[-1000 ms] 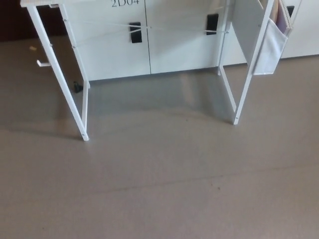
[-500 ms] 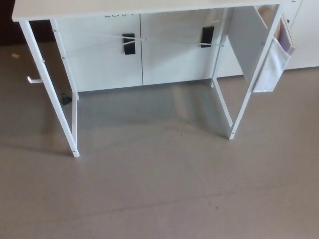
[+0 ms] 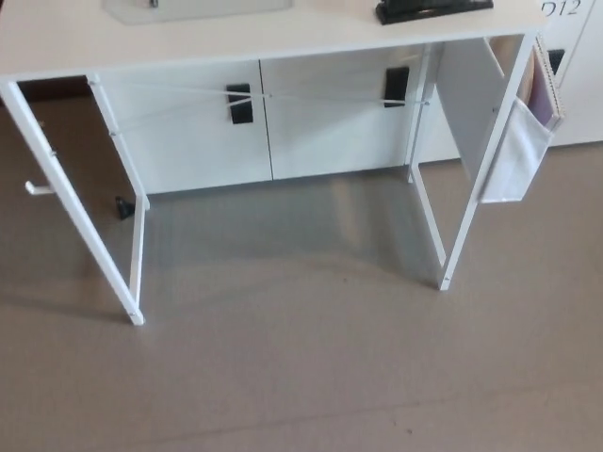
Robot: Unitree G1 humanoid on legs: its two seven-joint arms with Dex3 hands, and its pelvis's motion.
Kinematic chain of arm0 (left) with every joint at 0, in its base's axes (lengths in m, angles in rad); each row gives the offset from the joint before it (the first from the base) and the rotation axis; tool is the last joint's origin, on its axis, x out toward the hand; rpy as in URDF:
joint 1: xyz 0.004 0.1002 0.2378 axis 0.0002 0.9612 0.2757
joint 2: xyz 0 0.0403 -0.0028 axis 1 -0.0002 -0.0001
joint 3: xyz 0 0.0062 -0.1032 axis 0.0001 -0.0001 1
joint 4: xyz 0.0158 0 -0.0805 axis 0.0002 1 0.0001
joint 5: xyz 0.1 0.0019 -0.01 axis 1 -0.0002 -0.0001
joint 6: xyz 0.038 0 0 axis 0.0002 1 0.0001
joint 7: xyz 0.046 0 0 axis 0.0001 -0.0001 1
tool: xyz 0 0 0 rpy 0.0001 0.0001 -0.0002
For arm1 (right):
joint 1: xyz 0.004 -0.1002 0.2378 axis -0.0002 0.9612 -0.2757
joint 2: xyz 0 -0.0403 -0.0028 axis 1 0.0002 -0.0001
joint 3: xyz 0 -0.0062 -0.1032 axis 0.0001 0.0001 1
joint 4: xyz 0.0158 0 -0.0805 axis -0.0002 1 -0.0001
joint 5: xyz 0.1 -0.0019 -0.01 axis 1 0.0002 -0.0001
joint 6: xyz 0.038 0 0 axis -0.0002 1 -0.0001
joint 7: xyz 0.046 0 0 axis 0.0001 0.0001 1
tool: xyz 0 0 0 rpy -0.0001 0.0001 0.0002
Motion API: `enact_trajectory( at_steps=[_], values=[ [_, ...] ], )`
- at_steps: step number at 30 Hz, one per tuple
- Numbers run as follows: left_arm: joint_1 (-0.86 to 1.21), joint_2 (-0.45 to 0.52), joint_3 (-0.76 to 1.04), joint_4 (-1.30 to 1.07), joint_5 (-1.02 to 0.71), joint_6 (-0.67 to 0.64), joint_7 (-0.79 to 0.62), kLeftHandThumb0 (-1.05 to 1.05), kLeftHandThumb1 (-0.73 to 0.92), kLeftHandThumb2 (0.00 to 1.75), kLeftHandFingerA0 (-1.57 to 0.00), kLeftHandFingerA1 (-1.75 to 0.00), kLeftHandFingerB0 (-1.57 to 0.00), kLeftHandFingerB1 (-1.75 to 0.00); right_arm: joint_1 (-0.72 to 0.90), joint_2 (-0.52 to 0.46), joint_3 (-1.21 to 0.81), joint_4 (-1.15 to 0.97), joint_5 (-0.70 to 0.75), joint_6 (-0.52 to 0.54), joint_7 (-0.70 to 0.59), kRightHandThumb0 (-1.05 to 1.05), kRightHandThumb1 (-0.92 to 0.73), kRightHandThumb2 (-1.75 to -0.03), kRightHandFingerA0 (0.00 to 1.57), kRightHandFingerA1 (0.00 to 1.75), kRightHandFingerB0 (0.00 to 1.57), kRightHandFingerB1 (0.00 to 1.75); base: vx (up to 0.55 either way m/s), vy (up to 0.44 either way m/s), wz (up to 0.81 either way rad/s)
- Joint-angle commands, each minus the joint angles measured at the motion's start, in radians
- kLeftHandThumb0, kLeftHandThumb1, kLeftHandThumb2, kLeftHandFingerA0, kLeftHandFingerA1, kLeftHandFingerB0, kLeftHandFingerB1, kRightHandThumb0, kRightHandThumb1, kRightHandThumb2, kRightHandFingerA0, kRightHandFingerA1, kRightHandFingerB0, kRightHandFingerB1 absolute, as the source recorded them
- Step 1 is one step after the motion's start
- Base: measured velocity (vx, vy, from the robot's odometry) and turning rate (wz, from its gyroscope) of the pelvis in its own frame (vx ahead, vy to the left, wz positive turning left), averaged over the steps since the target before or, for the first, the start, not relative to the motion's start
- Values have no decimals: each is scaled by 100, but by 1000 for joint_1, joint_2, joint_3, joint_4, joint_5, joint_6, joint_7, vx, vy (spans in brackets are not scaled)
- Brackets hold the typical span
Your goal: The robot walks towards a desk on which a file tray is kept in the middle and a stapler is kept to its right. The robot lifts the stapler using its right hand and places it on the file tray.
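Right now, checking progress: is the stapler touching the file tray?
Apart. The head view shows bare desk between the stapler and the file tray.

The bench [image 3: 283, 42] is plain white, top and thin legs alike, and on it the stapler [image 3: 429, 9] is black while the file tray [image 3: 198, 8] is a pale, unpatterned grey. The cabinets [image 3: 320, 122] behind are white with black handles [image 3: 239, 102]. The side pocket [image 3: 516, 151] is off-white, and the floor [image 3: 311, 358] is a flat grey-brown.
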Motion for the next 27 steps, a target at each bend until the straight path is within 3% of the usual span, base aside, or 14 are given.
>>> enact_trajectory(
  at_steps=[1,11,27],
  values=[
    [3,11,2,-13,-1,0,-11,-36,40,52,-69,-46,-72,-44,1,-6,-5,1,18,-6,0,-56,-63,-59,14,29,0,17,192,20,-4],
    [12,4,10,-48,-7,21,-10,-32,40,52,-67,-46,-70,-44,0,-3,-5,1,19,-6,0,-56,-63,-59,14,29,0,17,255,83,2],
    [17,-1,2,-64,8,33,10,-37,41,52,-69,-45,-72,-44,0,-4,-5,0,18,-6,0,-56,-63,-59,14,29,0,17,182,-175,5]
  ],
)
